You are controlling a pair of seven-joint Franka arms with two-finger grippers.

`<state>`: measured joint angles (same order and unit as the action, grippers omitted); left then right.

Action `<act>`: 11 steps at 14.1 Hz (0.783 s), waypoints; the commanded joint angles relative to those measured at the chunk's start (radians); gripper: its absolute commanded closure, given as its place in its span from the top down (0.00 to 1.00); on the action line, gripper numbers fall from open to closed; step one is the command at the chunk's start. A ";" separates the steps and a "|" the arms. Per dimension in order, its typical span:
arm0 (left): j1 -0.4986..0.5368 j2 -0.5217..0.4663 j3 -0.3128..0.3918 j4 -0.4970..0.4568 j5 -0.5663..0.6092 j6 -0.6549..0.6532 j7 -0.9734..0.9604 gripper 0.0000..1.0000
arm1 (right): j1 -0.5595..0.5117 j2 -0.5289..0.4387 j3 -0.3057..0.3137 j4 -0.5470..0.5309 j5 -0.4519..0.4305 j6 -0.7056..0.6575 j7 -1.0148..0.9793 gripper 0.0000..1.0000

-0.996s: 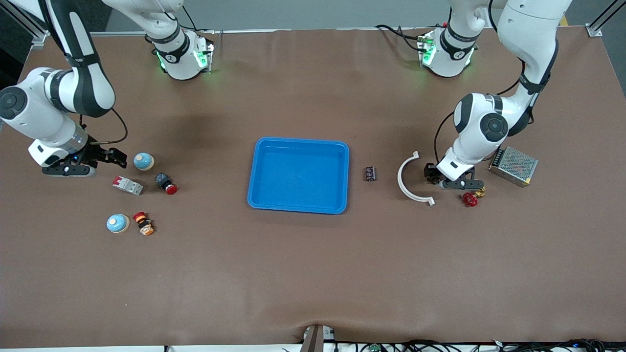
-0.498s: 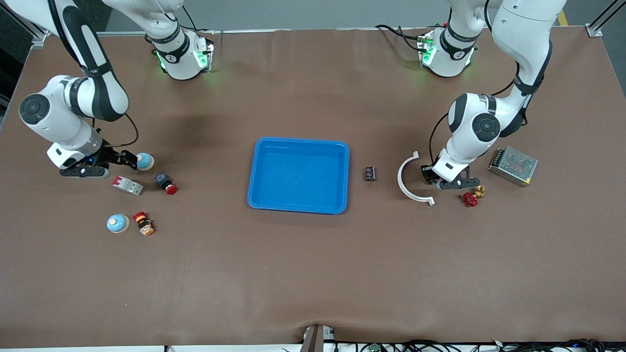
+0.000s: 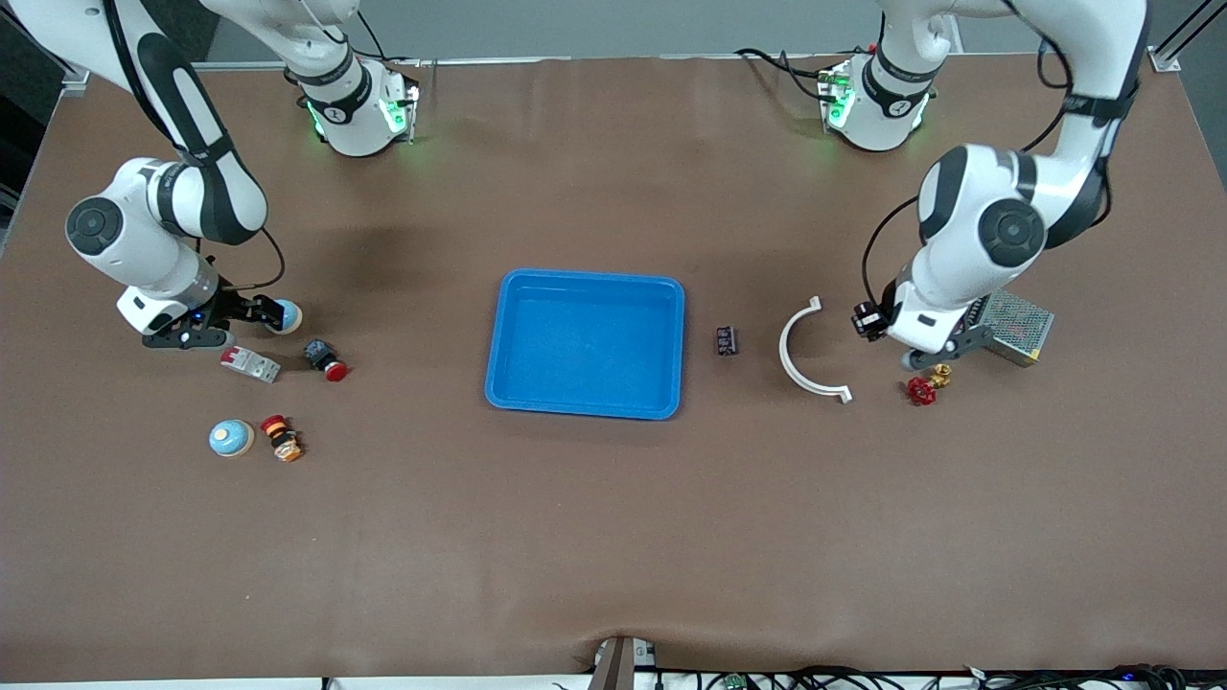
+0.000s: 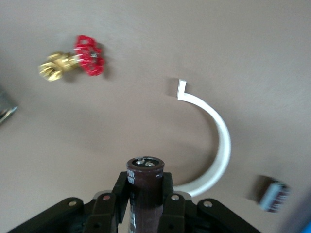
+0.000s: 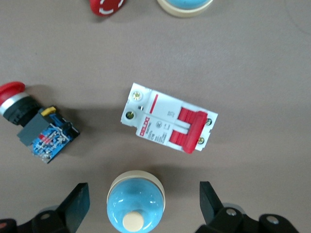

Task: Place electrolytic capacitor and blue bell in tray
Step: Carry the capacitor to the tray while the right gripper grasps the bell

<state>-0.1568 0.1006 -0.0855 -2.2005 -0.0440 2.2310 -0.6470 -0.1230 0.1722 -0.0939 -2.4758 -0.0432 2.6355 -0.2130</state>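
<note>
- Left end effector (image 4: 145,204) is clamped tight on the electrolytic capacitor (image 4: 145,187), a dark brown cylinder held up over the worktop (image 3: 613,537), with the white curved bracket (image 4: 216,145) and the red-handled brass valve (image 4: 77,57) below it.
- Right end effector (image 5: 144,204) is spread wide, fingers either side of a blue bell (image 5: 135,204) without touching it.
- White and red circuit breaker (image 5: 168,124) lies just past that bell; a red pushbutton switch (image 5: 34,126) is beside it.
- Tray (image 3: 587,402) sits mid-worktop, well apart from both end effectors.
</note>
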 commanded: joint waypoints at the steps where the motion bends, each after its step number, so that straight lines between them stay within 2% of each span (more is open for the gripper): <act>1: -0.003 -0.019 -0.055 0.030 -0.019 -0.039 -0.251 0.00 | -0.009 -0.003 0.005 -0.052 -0.017 0.061 -0.011 1.00; 3: -0.006 -0.004 -0.123 0.065 -0.019 -0.039 -0.476 0.00 | -0.010 0.015 0.005 -0.080 -0.017 0.116 -0.011 1.00; 8: -0.021 0.086 -0.258 0.166 -0.033 0.004 -0.952 0.00 | -0.033 0.046 0.005 -0.078 -0.017 0.144 -0.042 1.00; 11: -0.111 0.154 -0.267 0.188 -0.021 0.105 -1.162 0.00 | -0.033 0.061 0.005 -0.080 -0.017 0.147 -0.042 1.00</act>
<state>-0.2192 0.1936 -0.3525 -2.0519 -0.0628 2.2861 -1.6981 -0.1343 0.2248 -0.0994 -2.5446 -0.0432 2.7637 -0.2450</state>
